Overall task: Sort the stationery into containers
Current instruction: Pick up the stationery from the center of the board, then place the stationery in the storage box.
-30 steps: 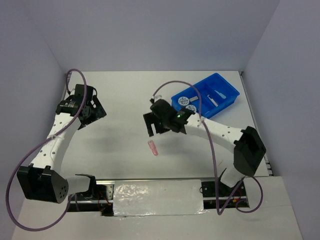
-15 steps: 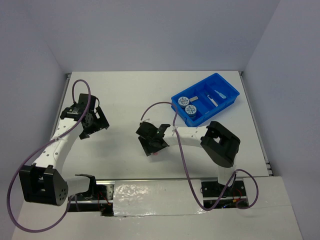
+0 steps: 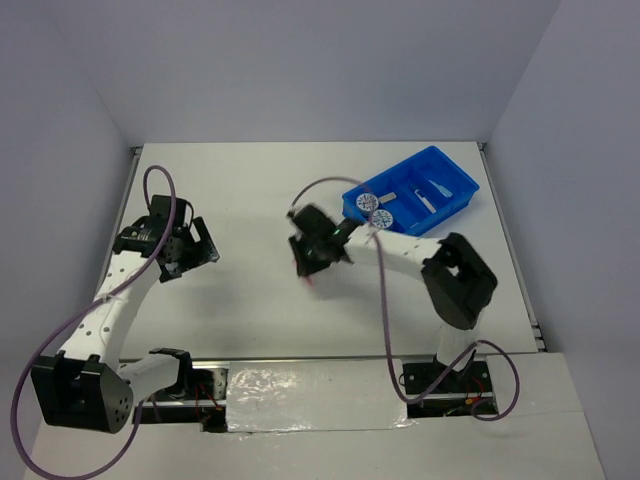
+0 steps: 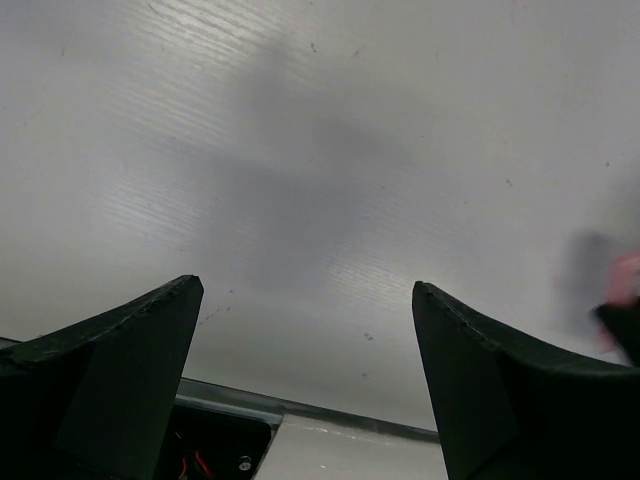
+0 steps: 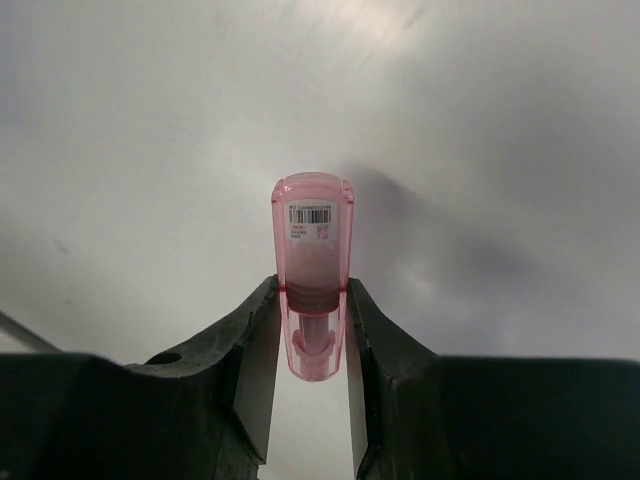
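White table (image 3: 250, 180) between pale lilac walls (image 3: 300, 60); silvery foil strip (image 3: 315, 395) along near edge

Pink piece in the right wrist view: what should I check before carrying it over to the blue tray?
1. Pink piece held between the right jaws, pressed from both sides: ok.
2. Grip alignment: the jaws hold its narrower end and the barcode end sticks straight out ahead: ok.
3. Piece lifted off the table: cannot tell.
4. Blue tray in the top view, beyond and to the right of the piece, with bare compartment space: ok.
5. Left jaws open, empty, well off to the left: ok.
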Tool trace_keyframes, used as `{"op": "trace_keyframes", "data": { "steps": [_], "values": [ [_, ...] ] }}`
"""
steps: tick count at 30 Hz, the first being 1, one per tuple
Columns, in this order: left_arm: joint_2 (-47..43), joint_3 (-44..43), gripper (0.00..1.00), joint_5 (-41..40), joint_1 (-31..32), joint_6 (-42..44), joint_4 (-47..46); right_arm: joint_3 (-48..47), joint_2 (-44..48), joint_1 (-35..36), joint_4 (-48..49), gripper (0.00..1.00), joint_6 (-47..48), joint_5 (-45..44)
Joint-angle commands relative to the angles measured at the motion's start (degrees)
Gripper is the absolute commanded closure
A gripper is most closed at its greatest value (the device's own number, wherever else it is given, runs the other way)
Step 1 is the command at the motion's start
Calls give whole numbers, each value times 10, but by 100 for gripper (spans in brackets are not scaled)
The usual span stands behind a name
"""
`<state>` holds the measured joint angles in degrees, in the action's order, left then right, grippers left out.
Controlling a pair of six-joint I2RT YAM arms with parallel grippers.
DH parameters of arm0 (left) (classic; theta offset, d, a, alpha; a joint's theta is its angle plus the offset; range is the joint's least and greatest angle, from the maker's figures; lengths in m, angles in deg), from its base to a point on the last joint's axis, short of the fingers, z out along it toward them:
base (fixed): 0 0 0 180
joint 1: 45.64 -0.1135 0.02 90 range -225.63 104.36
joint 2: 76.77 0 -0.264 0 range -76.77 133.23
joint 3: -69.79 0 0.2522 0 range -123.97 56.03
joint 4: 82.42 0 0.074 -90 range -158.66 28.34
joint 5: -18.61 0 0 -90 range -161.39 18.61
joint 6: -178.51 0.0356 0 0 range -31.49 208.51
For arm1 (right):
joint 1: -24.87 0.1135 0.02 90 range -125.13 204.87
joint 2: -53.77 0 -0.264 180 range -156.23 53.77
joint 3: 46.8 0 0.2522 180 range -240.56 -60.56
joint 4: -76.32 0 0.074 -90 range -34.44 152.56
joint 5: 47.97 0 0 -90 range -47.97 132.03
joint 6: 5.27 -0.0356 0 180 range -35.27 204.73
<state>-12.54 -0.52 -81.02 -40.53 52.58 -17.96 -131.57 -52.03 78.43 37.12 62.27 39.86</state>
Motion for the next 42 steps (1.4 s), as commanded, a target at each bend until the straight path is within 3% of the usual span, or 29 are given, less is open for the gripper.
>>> {"op": "trace_keyframes", "data": {
  "steps": [1, 3, 4, 5, 9, 10, 12, 18, 20, 26, 35, 40, 41, 42],
  "values": [
    [-20, 0, 1, 41, -3, 30, -24, -72, 119, -162, 64, 91, 85, 104],
    [-23, 3, 1, 58, -3, 31, -31, -144, 113, -264, -2, 89, 107, 21],
    [-29, 6, 1, 62, -3, 31, -35, -172, 82, -290, -22, 89, 129, -100],
    [-31, 7, 1, 73, -3, 32, -39, -233, 55, -341, -63, 92, 144, -132],
    [-38, 0, 1, 64, -4, 53, -42, -396, -92, -420, -167, 100, 199, -221],
    [-37, -4, 1, 59, -4, 58, -38, -414, -105, -428, -172, 100, 218, -277],
    [-35, -10, 1, 58, -4, 71, -33, -426, -116, -453, -160, 100, 242, -303],
    [-20, -7, 1, 81, -4, 80, -36, -442, -141, -494, -146, 99, 245, -284],
    [-19, -7, 1, 80, -4, 76, -37, -447, -150, -505, -146, 92, 233, -273],
    [-9, -29, 1, 77, -4, 82, -38, -459, -179, -555, -158, 87, 202, -228],
    [14, -34, 1, 67, -4, 81, -49, -481, -203, -568, -165, 79, 192, -156],
    [30, -51, 1, 67, -4, 83, -52, -489, -206, -569, -166, 66, 192, -141],
    [34, -51, 1, 70, -4, 84, -53, -490, -206, -569, -166, 60, 193, -136],
    [36, -54, 1, 71, -4, 85, -56, -493, -206, -569, -167, 42, 194, -131]
  ]
}}
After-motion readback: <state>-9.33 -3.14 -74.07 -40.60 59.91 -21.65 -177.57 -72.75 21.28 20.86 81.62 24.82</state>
